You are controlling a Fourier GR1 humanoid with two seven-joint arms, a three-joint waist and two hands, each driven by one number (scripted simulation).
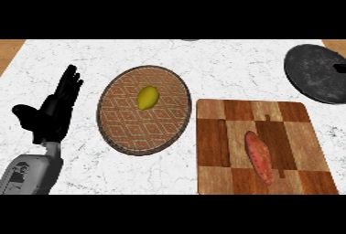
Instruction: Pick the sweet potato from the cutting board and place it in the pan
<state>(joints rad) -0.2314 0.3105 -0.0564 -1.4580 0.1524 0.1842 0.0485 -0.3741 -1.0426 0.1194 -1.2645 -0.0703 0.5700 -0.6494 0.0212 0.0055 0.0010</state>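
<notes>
Sweet potato (pixel 259 156) lies untouched on cutting board (pixel 262 147), lower right; pan (pixel 317 72) upper right. Left hand (pixel 52 112) rests open, fingers apart, far left. Risk: elongated tuber rolling when grasped.

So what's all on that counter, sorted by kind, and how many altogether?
Food: 2, the sweet potato and a lemon
Plates: 1, the patterned plate
Pans: 1, the dark pan
Boards: 1, the cutting board
Total: 5

no readable text, no labels, no numbers on anything here
</notes>
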